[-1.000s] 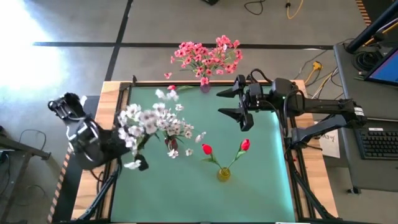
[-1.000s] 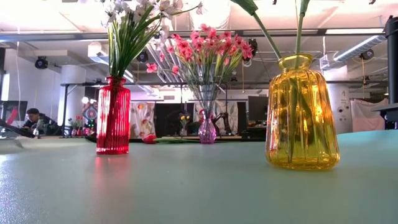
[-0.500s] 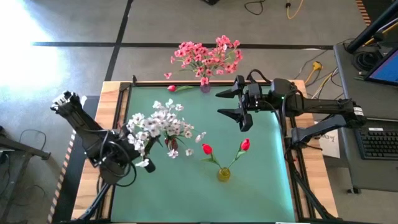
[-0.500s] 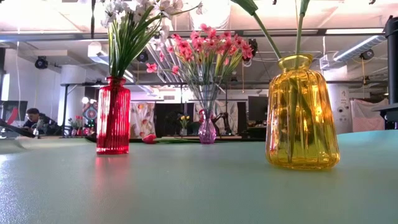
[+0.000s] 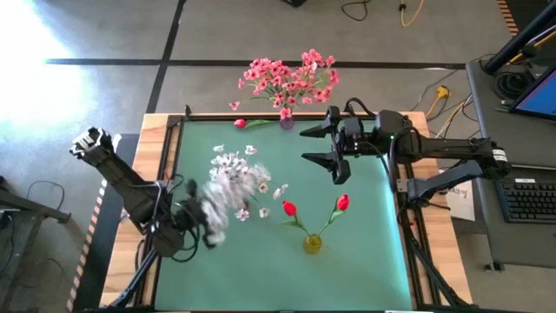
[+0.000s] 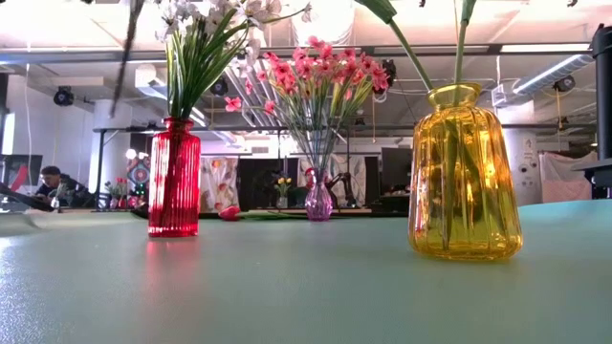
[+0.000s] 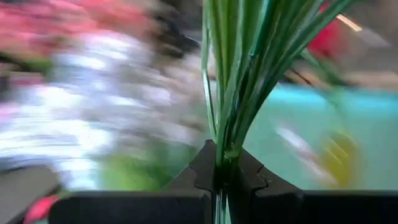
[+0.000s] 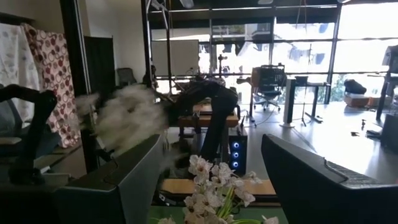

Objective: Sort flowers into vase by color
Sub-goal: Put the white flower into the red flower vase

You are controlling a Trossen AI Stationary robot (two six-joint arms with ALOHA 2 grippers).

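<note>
My left gripper [image 5: 200, 231] is shut on a spray of white blossoms [image 5: 219, 202], blurred, just left of the red vase [image 6: 174, 177]. That vase holds more white flowers [image 5: 241, 169]. A yellow vase [image 5: 313, 243] holds two red buds [image 5: 288, 209]. A small purple vase [image 5: 287, 122] at the far edge holds pink flowers [image 5: 287, 76]. One red bud [image 5: 241, 123] lies on the mat by the far edge. My right gripper [image 5: 334, 149] is open and empty above the far right of the mat. My left gripper pinches several thin green stems [image 7: 222, 146] together between its two fingers [image 7: 202, 168]. The stems run on past the fingers on both sides and fan out toward the blurred blossoms [image 7: 112, 112]. The spray is lifted clear of the table.
The green mat [image 5: 261, 278] has open room along its near edge and at its right side. The three vases stand apart from one another. A wooden rim [image 5: 143, 174] and black frame bound the mat. A person sits far off in the room [image 6: 48, 182].
My left arm has swung toward the table's near edge and my left gripper has turned, staying shut. The held white spray has swept from the left of the red vase toward the table's right and near side, close beside that vase's flowers.
</note>
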